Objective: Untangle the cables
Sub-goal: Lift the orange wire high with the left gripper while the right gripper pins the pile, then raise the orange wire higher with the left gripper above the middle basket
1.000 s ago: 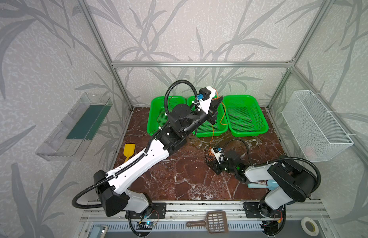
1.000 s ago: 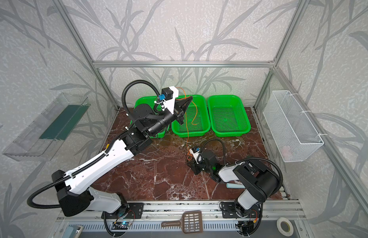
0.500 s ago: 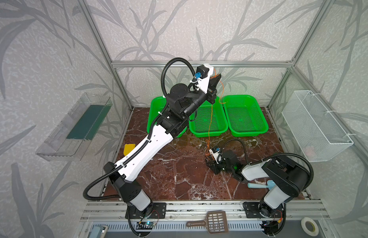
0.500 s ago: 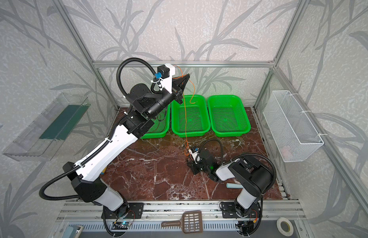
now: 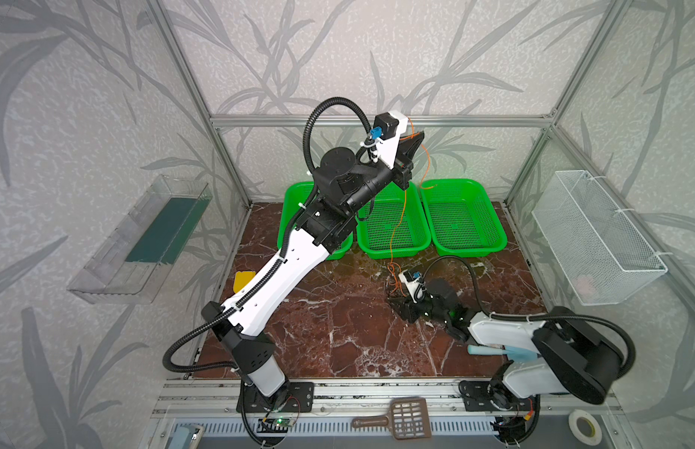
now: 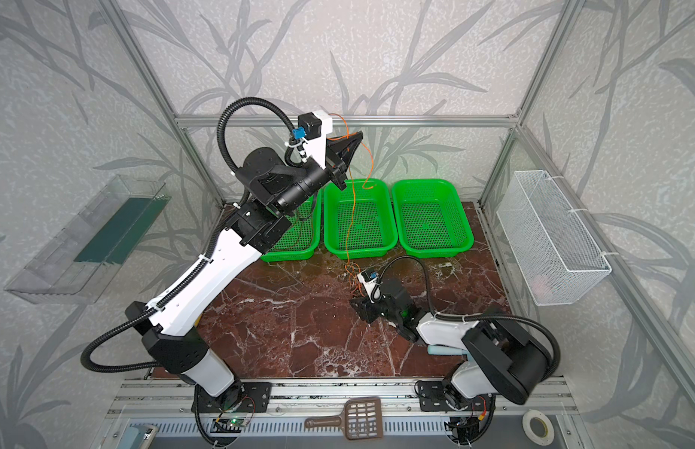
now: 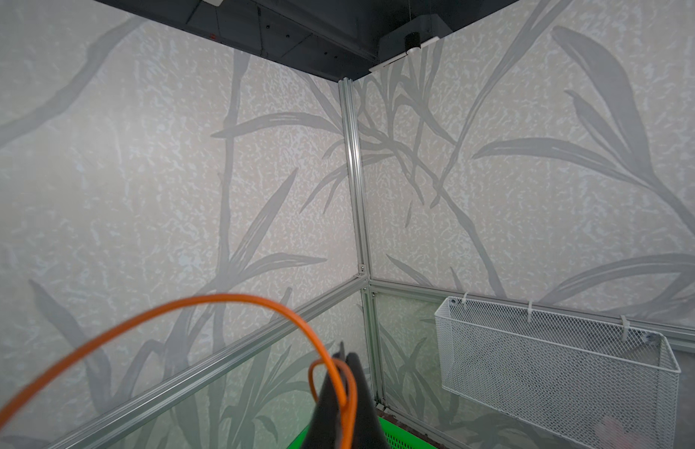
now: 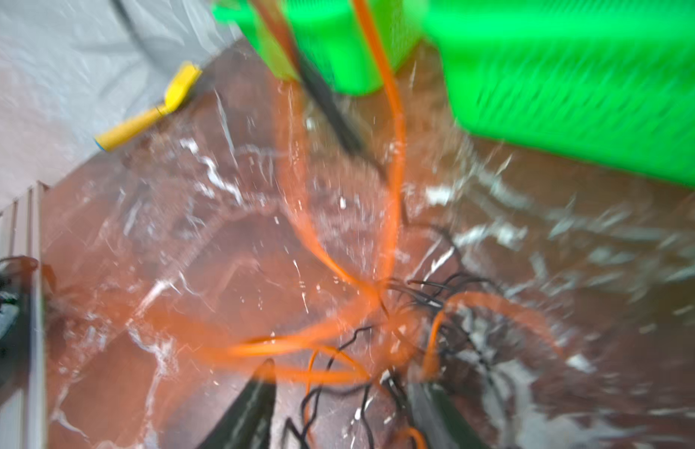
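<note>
While left jaws pinch orange cable [image 7: 221, 297] high, apparently to draw it free | right jaws spread over tangle [image 8: 392, 307] on table [image 5: 338, 330].

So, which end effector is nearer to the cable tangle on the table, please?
Right: the right end effector sits at the tangle; the left end effector is high over the green trays, gripping the orange cable.

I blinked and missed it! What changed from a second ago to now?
The left tool, shut on the orange cable, rose higher above the green baskets, drawing the cable up from the tangle. The right tool stayed low at the tangle; the baskets did not move.
</note>
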{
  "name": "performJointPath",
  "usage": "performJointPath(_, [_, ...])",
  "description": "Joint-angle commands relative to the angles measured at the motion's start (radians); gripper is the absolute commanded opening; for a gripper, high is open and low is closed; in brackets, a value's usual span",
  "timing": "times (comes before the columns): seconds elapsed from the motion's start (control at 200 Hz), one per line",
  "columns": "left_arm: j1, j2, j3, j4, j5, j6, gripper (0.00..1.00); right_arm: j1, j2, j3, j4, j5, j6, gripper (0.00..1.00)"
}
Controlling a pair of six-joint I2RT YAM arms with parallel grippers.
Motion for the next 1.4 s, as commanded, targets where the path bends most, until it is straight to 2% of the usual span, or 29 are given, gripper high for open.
performJointPath(0.0, [0.003, -0.060, -0.081, 0.054, 0.037, -0.029, 0.00, 0.002, -0.129, 0.052, -0.135, 0.099, -0.086, 0.65])
performJointPath(0.165, [0.001, -0.105, -0.166, 0.096, 0.043, -0.065, 0.00, -0.001, -0.190, 0.132, -0.139, 0.033, -0.135, 0.72])
performJointPath(0.27, [-0.001, -0.117, -0.181, 0.098, 0.054, -0.070, 0.00, -0.001, -0.160, 0.192, -0.129, 0.032, -0.128, 0.72])
performJointPath(0.41, [-0.005, -0.133, -0.192, 0.095, 0.056, -0.066, 0.00, -0.003, -0.104, 0.260, -0.135, 0.126, -0.110, 0.72])
performJointPath(0.545, [-0.011, -0.138, -0.188, 0.092, 0.069, -0.071, 0.00, -0.004, -0.041, 0.311, -0.124, 0.062, -0.125, 0.69])
performJointPath(0.71, [-0.019, -0.141, -0.169, 0.085, 0.077, -0.068, 0.00, -0.005, 0.040, 0.322, -0.088, 0.065, -0.094, 0.60])
performJointPath(0.845, [-0.024, -0.128, -0.130, 0.075, 0.073, -0.063, 0.00, -0.007, 0.089, 0.297, -0.040, 0.042, -0.075, 0.36])
performJointPath(0.925, [-0.025, -0.110, -0.093, 0.063, 0.072, -0.062, 0.00, -0.007, 0.121, 0.282, -0.023, 0.024, -0.064, 0.28])
performJointPath(1.16, [-0.029, -0.032, 0.065, 0.026, 0.063, -0.038, 0.00, -0.007, 0.269, 0.233, 0.132, -0.110, -0.005, 0.25])
performJointPath(1.394, [-0.027, 0.049, 0.255, -0.058, 0.056, 0.027, 0.00, -0.001, 0.376, 0.152, 0.280, -0.148, 0.085, 0.25])
